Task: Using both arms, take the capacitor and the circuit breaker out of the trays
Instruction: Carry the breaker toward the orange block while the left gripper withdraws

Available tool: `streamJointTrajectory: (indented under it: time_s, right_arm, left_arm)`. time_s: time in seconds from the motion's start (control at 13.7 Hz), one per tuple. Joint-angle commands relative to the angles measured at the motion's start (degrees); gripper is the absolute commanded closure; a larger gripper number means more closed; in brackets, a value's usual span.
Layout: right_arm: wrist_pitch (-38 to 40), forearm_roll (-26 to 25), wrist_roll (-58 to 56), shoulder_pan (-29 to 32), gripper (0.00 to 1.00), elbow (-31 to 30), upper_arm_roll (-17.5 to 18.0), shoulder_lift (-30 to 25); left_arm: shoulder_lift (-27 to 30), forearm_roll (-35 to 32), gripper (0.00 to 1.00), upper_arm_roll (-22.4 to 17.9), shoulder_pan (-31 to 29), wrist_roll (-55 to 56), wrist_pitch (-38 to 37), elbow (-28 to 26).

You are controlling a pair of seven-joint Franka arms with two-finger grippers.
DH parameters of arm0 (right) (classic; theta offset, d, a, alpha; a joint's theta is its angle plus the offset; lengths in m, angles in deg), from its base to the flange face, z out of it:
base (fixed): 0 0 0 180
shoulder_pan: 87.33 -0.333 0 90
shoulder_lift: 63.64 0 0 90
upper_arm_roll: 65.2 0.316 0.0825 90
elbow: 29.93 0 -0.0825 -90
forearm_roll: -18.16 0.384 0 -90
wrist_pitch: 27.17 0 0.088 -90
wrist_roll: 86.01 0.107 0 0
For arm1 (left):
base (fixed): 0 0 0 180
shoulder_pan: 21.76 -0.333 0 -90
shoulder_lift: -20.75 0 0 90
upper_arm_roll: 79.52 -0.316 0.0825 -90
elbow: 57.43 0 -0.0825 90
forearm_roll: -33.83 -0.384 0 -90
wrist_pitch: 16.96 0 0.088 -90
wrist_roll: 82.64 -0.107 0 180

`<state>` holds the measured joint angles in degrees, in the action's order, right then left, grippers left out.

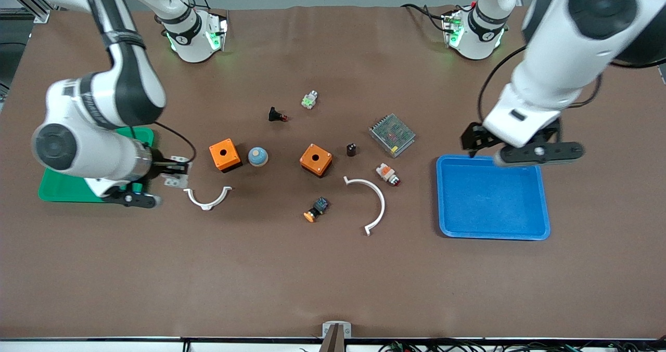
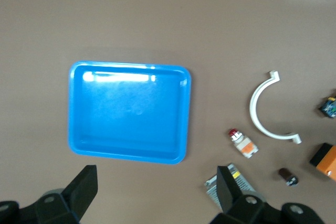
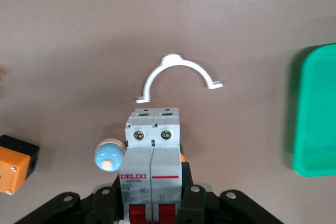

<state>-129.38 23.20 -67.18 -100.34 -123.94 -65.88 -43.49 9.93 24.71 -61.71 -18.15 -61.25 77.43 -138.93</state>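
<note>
Clamping breaker (image 3: 151, 158): right tool (image 3: 152, 203) beside green tray (image 3: 315, 114) | left tool (image 2: 157, 192) spread wide, holding nothing, over blue tray (image 2: 79, 145)

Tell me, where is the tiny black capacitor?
The capacitor stands on the table between an orange box and the metal power supply, toward the left arm's end; no gripper touches it.

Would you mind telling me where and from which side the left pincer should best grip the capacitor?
Grip the capacitor across its round side wall, coming straight down from above: it stands upright, apart from the orange box beside it. The left pincer, open, hovers over the blue tray's rim.
</note>
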Motion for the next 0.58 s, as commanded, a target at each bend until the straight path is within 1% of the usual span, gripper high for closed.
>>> streamJointTrajectory:
  time_s: [0.0,0.07,0.22,0.29,0.36,0.51]
  right_arm:
    - [-6.7,2.0,1.5,-3.7,0.78,-3.2,-0.6,1.6]
    - [-9.6,3.1,2.3,-4.5,0.78,-4.4,-0.6,2.3]
    - [-12.7,3.2,3.7,-6.1,0.78,-5.0,-0.6,4.2]
    - [-14.1,3.2,4.2,-6.6,0.78,-5.0,-0.6,5.3]
    - [-15.7,3.2,4.1,-6.9,0.78,-5.0,-0.7,6.6]
    - [-19.8,3.2,4.2,-7.9,0.78,-6.4,-0.6,8.5]
  left_arm:
    - [5.4,3.0,0.00,-5.0,0.9,-6.7,-2.8,-3.4]
    - [6.9,4.4,0.00,-7.1,0.9,-9.1,-2.9,-4.6]
    - [9.1,7.4,0.00,-12.3,1.2,-13.7,-2.9,-6.6]
    - [10.2,7.5,0.00,-14.5,2.4,-14.7,-3.0,-7.9]
    - [11.5,7.5,0.00,-15.9,2.9,-14.8,-3.0,-9.2]
    - [13.8,7.5,0.00,-16.2,2.6,-14.8,-3.0,-10.8]
